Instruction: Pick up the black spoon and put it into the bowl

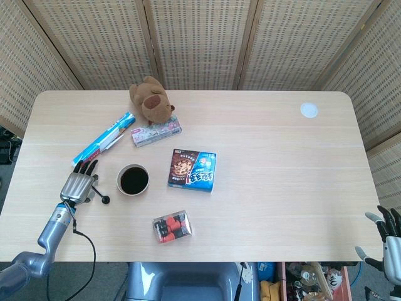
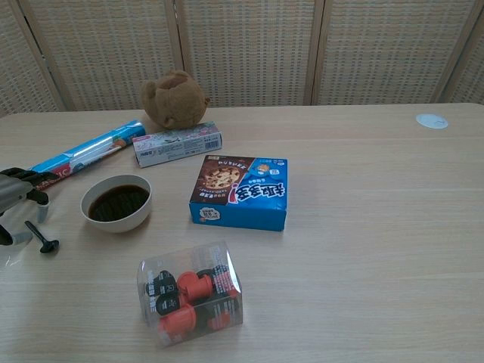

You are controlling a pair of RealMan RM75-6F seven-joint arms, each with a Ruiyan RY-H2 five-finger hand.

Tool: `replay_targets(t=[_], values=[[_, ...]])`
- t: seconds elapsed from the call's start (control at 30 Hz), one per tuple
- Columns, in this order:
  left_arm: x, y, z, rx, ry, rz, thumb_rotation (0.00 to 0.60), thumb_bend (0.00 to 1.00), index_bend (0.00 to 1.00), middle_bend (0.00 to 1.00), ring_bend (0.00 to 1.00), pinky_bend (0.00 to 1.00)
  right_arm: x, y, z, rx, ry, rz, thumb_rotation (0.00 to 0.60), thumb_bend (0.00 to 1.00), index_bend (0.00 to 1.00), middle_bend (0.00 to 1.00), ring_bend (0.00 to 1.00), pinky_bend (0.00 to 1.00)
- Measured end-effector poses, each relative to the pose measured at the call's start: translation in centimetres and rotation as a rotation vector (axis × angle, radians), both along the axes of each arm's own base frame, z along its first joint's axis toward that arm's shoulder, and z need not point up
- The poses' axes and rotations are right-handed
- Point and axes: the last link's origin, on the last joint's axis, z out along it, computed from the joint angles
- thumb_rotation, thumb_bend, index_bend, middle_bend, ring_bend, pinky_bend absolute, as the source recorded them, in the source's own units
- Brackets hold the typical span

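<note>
Spoon (image 1: 100,194) and left hand (image 1: 79,184) meet at the surface's (image 1: 282,188) near-left part: the black spoon lies flat on the wood, its handle running under the hand's spread fingers (image 2: 29,178) and its round head sticking out to the right. The chest view shows the hand above the handle with fingers apart, grasping nothing; whether a finger touches the handle cannot be told. The right hand (image 1: 390,233) hangs off the surface's near-right corner, fingers apart and holding nothing.

Just to the right of the spoon stands the bowl (image 1: 133,180), white outside and dark inside, close to the hand but apart from it. Beyond the hand lies a blue roll of plastic wrap (image 1: 104,137). Farther back are a brown plush toy (image 1: 151,100) and a long flat carton (image 1: 156,132). A blue cookie box (image 1: 193,170) lies right of the bowl, and a clear case of red and black pieces (image 1: 171,226) sits nearer the robot.

The spoon is small, thin-handled and wholly black.
</note>
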Motion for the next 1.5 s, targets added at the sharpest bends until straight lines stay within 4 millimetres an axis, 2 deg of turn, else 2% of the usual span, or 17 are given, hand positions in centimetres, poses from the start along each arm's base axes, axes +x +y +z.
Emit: replay_targets(t=[0.37, 0.77, 1.5], values=[[-0.17, 0.27, -0.05, 0.003, 0.001, 0.011, 0.6, 0.36, 0.48, 0.0, 0.0, 0.0, -0.07, 0.15, 0.05, -0.001, 0.0, -0.006, 0.6, 0.26, 0.27, 0.19, 0.05, 0.2], [-0.23, 0.32, -0.29, -0.004, -0.001, 0.019, 0.6, 0.41, 0.5, 0.0, 0.0, 0.0, -0.17, 0.26, 0.03, 0.0, 0.0, -0.015, 0.6, 0.26, 0.27, 0.19, 0.05, 0.2], [-0.6, -0.18, -0.44, -0.01, 0.0, 0.044, 0.6, 0.41, 0.54, 0.0, 0.0, 0.0, -0.2, 0.5, 0.2, -0.006, 0.0, -0.017, 0.6, 0.26, 0.27, 0.19, 0.05, 0.2]])
